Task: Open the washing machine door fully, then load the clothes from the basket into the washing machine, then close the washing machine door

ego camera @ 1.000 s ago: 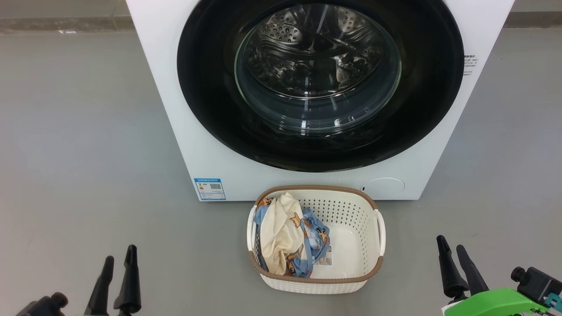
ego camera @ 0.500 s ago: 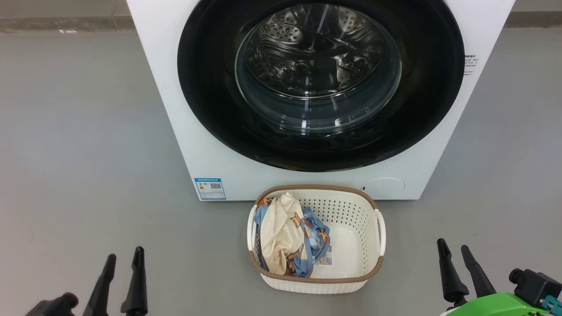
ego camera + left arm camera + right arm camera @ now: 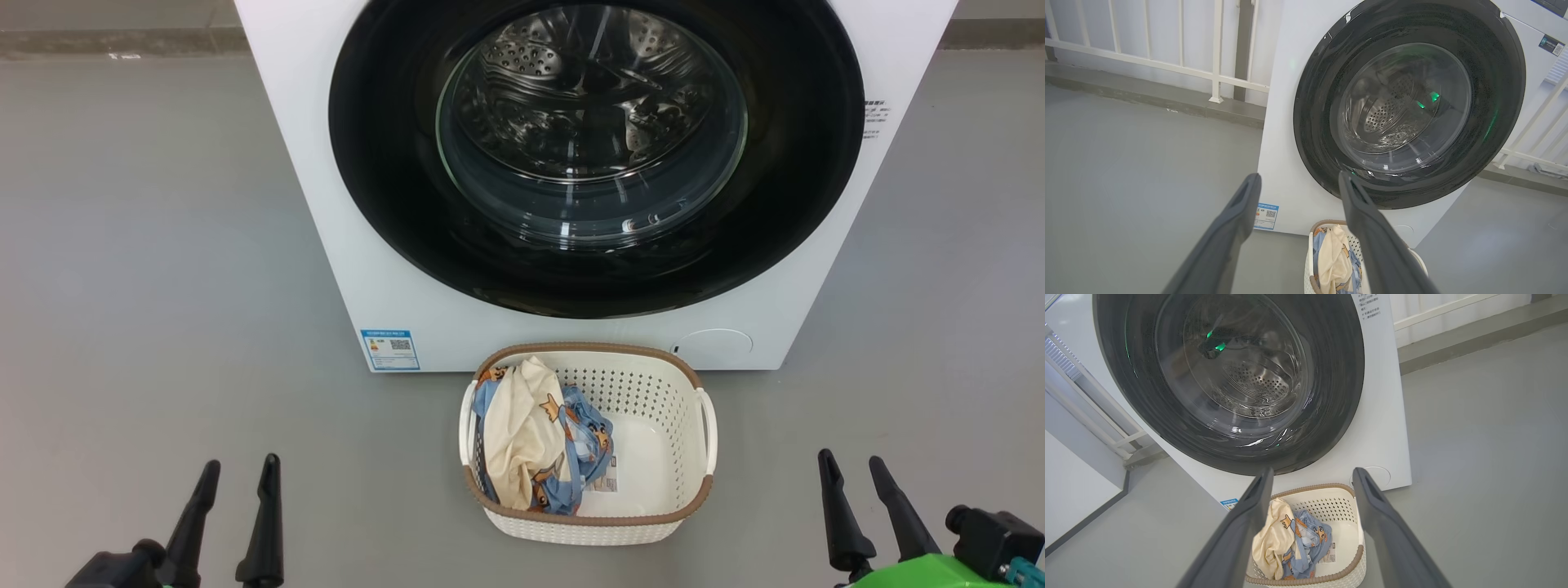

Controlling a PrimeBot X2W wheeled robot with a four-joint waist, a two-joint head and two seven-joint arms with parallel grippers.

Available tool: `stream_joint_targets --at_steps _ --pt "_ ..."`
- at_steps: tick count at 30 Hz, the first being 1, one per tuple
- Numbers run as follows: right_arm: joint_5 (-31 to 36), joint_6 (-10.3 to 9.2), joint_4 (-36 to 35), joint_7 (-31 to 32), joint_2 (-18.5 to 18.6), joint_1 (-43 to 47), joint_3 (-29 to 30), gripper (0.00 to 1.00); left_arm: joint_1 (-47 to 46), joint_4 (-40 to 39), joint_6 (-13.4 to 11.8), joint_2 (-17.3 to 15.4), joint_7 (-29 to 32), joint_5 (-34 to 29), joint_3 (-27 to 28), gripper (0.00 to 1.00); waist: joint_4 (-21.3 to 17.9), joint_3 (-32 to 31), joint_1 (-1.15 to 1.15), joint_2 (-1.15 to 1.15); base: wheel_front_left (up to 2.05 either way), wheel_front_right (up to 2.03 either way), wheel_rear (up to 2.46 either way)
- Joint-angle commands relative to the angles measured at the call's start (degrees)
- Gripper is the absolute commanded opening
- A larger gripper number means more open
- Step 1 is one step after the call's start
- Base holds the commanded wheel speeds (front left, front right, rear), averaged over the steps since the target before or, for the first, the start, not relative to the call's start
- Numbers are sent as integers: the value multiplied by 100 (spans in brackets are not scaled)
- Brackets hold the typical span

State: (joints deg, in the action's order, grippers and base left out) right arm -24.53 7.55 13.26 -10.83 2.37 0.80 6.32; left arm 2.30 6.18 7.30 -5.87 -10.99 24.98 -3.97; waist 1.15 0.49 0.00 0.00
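Observation:
The white washing machine (image 3: 351,245) fills the upper head view, its round black-rimmed door (image 3: 384,180) lying flat against the front with the steel drum showing through the glass bowl (image 3: 592,131). On the floor just in front stands the cream basket (image 3: 661,425). The clothes (image 3: 535,437), cream-yellow and light blue with cartoon figures, lie in its left half. My left gripper (image 3: 241,474) is open at the lower left, well left of the basket. My right gripper (image 3: 851,467) is open at the lower right. Both hold nothing.
Grey floor (image 3: 163,245) spreads on both sides of the machine. A white railing (image 3: 1167,61) and a raised kerb run behind the machine. A blue label sticker (image 3: 389,349) and a round flap (image 3: 716,343) sit low on its front.
Both grippers have stayed open. The left one has shifted slightly right, the right one slightly right and down. The machine, door and basket stay as they were.

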Motion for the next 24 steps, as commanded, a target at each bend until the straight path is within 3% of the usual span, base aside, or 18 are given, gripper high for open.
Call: stream_joint_targets --at_steps 1,20,24 --pt "180 -5 -166 -96 52 9 -109 100 -37 -186 15 -153 -86 -202 132 100 2 0 0 0 0 0 0" --pt "1334 -6 -265 -413 51 80 -100 100 26 -351 19 -304 -397 -1357 -19 100 -39 46 0 0 0 0 0" --pt "1314 -6 -272 -417 51 67 -104 100 3 -323 19 -316 -401 -1339 -22 100 -44 65 0 0 0 0 0"
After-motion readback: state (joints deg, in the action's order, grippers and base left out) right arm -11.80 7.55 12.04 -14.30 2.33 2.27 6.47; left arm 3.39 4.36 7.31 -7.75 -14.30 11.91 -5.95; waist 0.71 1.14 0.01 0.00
